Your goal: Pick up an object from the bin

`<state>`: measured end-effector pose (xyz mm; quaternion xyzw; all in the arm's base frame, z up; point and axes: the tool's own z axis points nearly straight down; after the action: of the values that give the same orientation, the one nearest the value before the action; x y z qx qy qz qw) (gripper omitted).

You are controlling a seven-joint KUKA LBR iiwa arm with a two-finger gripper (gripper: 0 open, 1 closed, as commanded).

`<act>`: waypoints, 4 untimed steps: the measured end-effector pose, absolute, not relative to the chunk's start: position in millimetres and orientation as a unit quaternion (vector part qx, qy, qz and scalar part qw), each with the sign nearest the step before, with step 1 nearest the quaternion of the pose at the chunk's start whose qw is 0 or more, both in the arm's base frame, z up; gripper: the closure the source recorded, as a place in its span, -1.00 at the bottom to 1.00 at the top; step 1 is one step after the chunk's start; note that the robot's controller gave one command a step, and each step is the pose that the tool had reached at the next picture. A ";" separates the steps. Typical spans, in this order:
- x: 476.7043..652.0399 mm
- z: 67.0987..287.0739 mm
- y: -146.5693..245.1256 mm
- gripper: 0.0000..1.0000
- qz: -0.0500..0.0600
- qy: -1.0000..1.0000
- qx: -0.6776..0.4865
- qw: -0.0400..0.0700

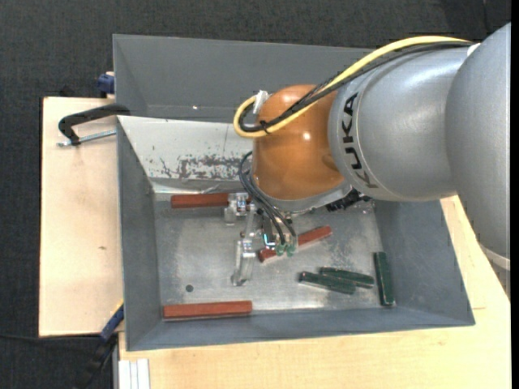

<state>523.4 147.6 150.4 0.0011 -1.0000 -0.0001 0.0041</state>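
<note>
My gripper (241,240) is low over the middle of the bin floor, under the orange wrist cover. Its two metal fingers stand apart, one fingertip (239,279) toward the front and the other (237,207) toward the back, so it is open with bare floor between them. A short red stick (313,236) lies just right of the gripper, its left end tucked under the wrist cables. A longer red-brown stick (199,201) lies along the back wall, its right end close to the rear finger.
Another red-brown stick (207,309) lies along the front wall. Two dark green sticks (336,279) lie at front right, and a third green stick (383,278) stands along the right wall. The arm covers the bin's back right.
</note>
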 end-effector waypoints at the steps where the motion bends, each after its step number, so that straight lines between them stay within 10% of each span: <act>1: 525.5 154.5 147.1 -1.00 -0.001 -1.000 0.000 0.000; 4: 571.5 79.6 35.0 -1.00 -0.001 -1.000 0.019 -0.004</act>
<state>571.5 35.0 79.6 0.0194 -0.9998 -0.0012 -0.0037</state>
